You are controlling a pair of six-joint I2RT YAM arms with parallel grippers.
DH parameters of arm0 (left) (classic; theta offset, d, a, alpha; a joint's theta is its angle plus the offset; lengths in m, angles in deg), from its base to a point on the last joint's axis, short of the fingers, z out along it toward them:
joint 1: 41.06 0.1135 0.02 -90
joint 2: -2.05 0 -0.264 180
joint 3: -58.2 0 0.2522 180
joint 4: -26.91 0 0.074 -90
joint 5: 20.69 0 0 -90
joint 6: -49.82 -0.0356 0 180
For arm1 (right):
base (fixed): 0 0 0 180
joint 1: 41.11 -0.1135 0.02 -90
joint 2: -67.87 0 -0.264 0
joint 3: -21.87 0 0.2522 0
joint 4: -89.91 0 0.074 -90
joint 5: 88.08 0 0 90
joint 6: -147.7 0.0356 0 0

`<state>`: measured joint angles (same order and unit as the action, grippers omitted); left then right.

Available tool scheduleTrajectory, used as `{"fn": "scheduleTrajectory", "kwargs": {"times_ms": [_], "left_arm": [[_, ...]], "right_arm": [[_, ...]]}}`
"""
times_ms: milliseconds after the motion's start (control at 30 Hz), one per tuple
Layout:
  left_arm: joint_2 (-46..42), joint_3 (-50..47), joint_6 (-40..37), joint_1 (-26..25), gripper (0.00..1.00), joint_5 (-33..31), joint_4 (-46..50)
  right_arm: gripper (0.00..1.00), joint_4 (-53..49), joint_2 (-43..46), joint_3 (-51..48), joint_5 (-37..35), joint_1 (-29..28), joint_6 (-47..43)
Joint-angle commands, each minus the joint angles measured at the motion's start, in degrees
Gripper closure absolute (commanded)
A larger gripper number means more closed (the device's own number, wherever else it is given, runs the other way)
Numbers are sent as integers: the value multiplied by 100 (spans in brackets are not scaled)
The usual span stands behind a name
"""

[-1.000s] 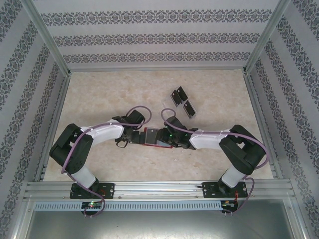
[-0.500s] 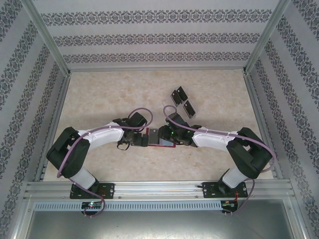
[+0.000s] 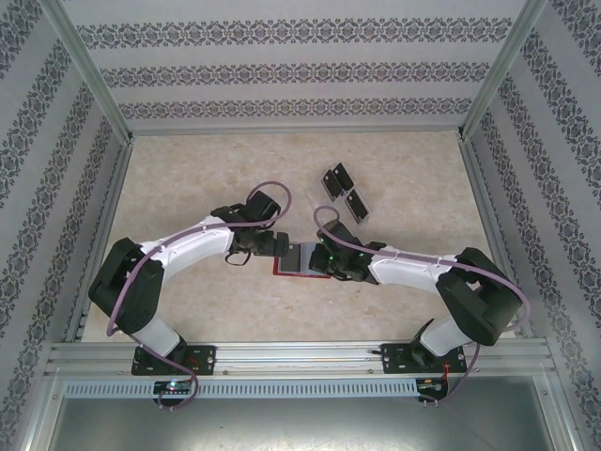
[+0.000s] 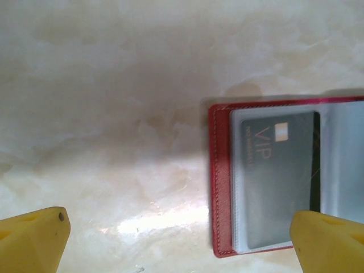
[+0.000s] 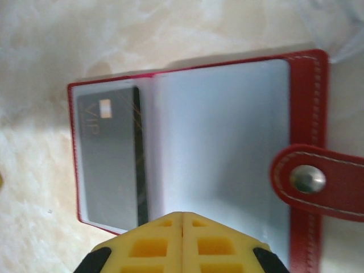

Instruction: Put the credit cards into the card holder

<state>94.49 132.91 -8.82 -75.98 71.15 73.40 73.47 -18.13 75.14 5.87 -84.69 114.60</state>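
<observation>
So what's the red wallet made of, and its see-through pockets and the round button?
The card holder looks like red leather or imitation: matte, with pale stitching along its edge. Its pockets seem soft clear plastic, cloudy and shiny. The button looks like metal: silvery, glinting.

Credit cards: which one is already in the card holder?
The VIP-marked card, tucked inside the open red card holder; the other three cards sit in a clear plastic stand beyond it.

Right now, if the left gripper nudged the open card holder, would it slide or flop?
Likely slides: the card holder lies open and flat on a glossy table. Its clear sleeves look thin, so lifted by one edge it would probably sag or fold. The shut right gripper over its edge may pin it.
</observation>
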Motion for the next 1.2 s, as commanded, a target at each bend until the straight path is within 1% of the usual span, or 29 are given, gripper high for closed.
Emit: {"fn": "scheduleTrajectory", "kwargs": {"times_ms": [0, 133, 467, 667, 933, 1167], "left_arm": [[229, 203, -100, -193, 0, 61, 265], [477, 321, 5, -407, 0, 31, 234], [879, 473, 149, -801, 0, -52, 122], [1058, 533, 187, -909, 0, -74, 95], [1222, 506, 222, -925, 0, -88, -2], [1109, 509, 299, -1006, 0, -1, -170]], "right_arm": [[96, -140, 150, -215, -191, 76, -10], [100, -50, 121, -437, -224, 146, 39], [100, 205, -49, -676, -185, 227, 100], [100, 232, -61, -681, -186, 228, 97], [100, 197, -41, -685, -193, 230, 90], [100, 172, -80, -666, -187, 227, 97]]}}
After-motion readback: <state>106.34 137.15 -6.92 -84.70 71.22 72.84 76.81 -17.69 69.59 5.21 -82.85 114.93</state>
